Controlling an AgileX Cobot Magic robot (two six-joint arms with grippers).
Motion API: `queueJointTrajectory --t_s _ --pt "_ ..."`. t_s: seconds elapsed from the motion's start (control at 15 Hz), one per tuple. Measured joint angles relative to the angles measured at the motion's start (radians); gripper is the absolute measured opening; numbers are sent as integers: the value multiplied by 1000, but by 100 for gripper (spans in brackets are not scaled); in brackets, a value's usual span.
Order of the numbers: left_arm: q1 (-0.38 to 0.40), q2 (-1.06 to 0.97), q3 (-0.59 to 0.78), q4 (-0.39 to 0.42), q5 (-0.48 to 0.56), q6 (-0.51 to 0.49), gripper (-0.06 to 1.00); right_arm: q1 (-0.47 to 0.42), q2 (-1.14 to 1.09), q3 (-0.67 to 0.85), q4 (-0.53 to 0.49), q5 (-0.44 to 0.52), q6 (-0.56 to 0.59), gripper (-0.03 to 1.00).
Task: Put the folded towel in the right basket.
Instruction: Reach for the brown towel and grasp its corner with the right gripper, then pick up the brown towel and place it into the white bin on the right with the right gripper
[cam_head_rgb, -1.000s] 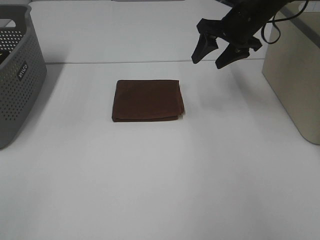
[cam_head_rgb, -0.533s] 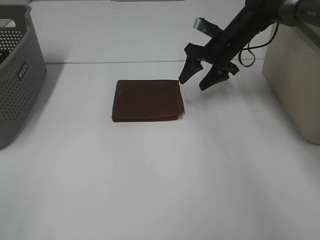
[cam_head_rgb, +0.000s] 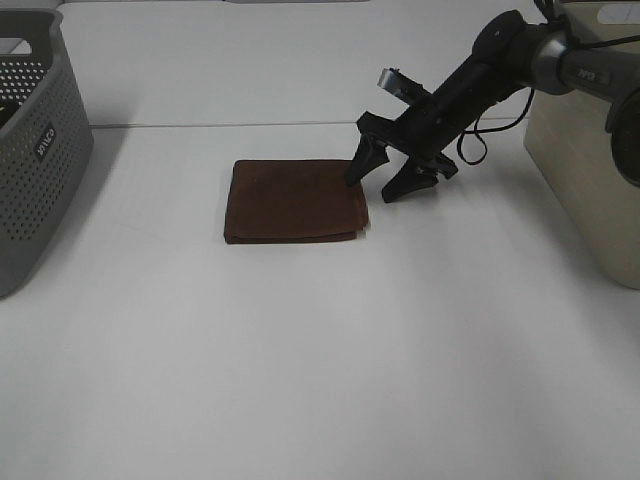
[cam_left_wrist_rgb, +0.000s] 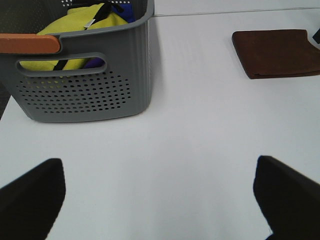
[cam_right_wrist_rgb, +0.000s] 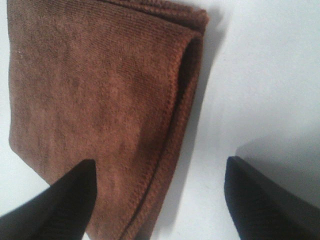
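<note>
A folded brown towel (cam_head_rgb: 293, 200) lies flat on the white table near the middle; it also shows in the left wrist view (cam_left_wrist_rgb: 274, 52) and covers the left part of the right wrist view (cam_right_wrist_rgb: 100, 100). My right gripper (cam_head_rgb: 378, 183) is open at the towel's right edge, one finger (cam_head_rgb: 358, 168) over the towel, the other (cam_head_rgb: 402, 186) on the table beside it. In the right wrist view the gripper (cam_right_wrist_rgb: 160, 195) straddles the folded edge. The beige right basket (cam_head_rgb: 590, 140) stands at the right. My left gripper (cam_left_wrist_rgb: 160, 195) is open and empty, away from the towel.
A grey perforated basket (cam_head_rgb: 35, 140) stands at the far left; the left wrist view shows it (cam_left_wrist_rgb: 85, 95) holding yellow and blue cloth (cam_left_wrist_rgb: 82, 27). A table seam runs across the back.
My right gripper has come down and to the left, from high near the right basket to the towel's right edge. The towel has not moved.
</note>
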Motion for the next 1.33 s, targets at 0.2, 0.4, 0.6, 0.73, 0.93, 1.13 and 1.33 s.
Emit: queueJointTrajectory --t_s 0.2,0.4,0.6,0.73,0.93,1.13,1.33 --pt "0 0 0 0 0 0 97 5 24 -8 76 -9 0 69" --pt "0 0 0 0 0 0 97 49 28 -9 85 -14 -5 64" --pt "0 0 0 0 0 0 97 66 37 -9 46 -38 -4 30" --pt "0 0 0 0 0 0 97 65 41 -9 46 -39 1 7" --pt "0 0 0 0 0 0 97 65 40 -9 46 -39 1 7" --pt "0 0 0 0 0 0 97 66 -3 -9 22 -39 1 7" --pt "0 0 0 0 0 0 97 66 -157 -9 -26 -33 1 7"
